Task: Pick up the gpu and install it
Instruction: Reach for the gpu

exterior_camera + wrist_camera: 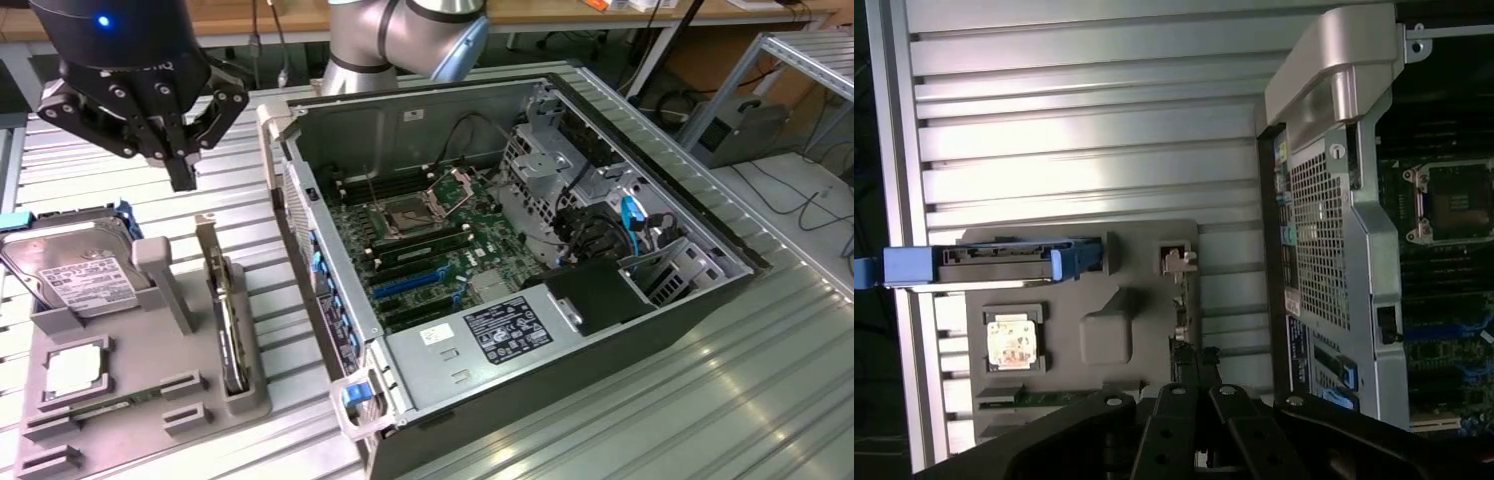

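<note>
Exterior view looks down obliquely; wrist view (nearer, straight down) shares tray (134, 350) (1079, 300) and computer case (441, 95) (1334, 250).

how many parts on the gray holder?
4: hard drive at the rear, CPU chip in front, RAM stick in the front slot, gpu upright along the exterior view's right edge. More may be hidden.

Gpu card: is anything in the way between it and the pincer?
Nothing that I can see. The pincer hangs shut over the gray holder. The gpu stands on edge in its slot below, with only open air between them. The hard drive sits off to one side.
</note>
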### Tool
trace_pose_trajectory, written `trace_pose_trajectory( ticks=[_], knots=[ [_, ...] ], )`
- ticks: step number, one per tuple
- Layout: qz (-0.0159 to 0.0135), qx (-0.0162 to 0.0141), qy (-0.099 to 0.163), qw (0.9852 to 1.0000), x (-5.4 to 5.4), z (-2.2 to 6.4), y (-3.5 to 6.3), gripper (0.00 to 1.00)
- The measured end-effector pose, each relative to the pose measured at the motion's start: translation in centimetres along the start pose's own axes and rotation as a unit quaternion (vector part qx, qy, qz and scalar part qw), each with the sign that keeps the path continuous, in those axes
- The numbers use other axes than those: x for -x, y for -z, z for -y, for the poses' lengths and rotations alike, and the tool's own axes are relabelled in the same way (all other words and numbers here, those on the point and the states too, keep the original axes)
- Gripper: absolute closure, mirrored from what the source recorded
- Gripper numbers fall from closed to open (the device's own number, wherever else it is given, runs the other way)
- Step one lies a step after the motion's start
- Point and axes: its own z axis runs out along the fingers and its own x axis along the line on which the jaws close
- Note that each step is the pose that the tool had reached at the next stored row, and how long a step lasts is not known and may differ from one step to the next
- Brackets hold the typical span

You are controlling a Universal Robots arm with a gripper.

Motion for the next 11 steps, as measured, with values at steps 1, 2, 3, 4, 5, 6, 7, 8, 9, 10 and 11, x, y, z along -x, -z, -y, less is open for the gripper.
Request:
trace_pose_trajectory(
  ticks=[1, 2, 3, 4, 5, 6, 7, 8, 9, 10, 11],
  knots=[
    [0.0001, 0.0, 0.0, 1.0, 0.0, 0.32, 0.01, 0.89],
    [0.0, 0.0, 0.0, 1.0, 0.0, 0.62, 0.02, 0.89],
    [0.0, 0.0, 0.0, 1.0, 0.0, 0.85, 0.03, 0.89],
    [0.0001, 0.0001, 0.0, 1.0, 0.0, 1.08, 0.04, 0.89],
    [0.0, 0.0, 0.0, 1.0, 0.0, 1.4, 0.06, 0.89],
    [0.0, 0.0, 0.0, 1.0, 0.0, 1.61, 0.07, 0.89],
    [0.0, 0.0, 0.0, 1.0, 0.0, 1.89, 0.08, 0.89],
    [0.0, 0.0, 0.0, 1.0, 0.0, 2.12, 0.09, 0.89],
    [0.0, 0.0, 0.0, 1.0, 0.0, 2.35, 0.1, 0.89],
    [0.0001, 0.0, 0.0, 1.0, 0.0, 2.63, 0.11, 0.89],
    [0.0, 0.0, 0.0, 1.0, 0.0, 2.86, 0.13, 0.89]
  ],
)
